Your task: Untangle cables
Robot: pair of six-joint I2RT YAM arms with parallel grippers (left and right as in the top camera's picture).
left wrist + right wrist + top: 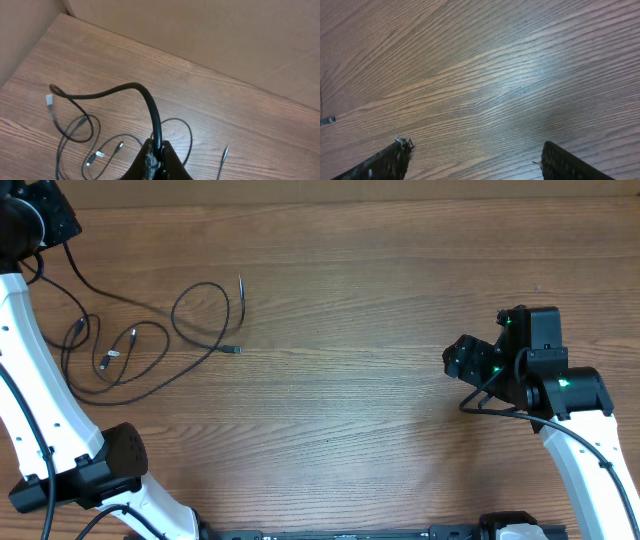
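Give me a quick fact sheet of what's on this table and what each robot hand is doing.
Surface: wooden table
Cables: thin, black, loosely looped at the table's left side, loops crossing
Left gripper: shut on one cable, held up off the wood
Right gripper: open, holding nothing, far from the cables
Status: untangling not finished

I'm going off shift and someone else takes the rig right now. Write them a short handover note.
The left gripper is shut on one cable, which arcs up from its fingers, at the far left of the table.
The right gripper is open and holds nothing, over the wood on the right.
The cables lie in loose overlapping loops on the left; the held one trails into them.
Done: one cable gripped.
Left: draw it free, then separate the rest.
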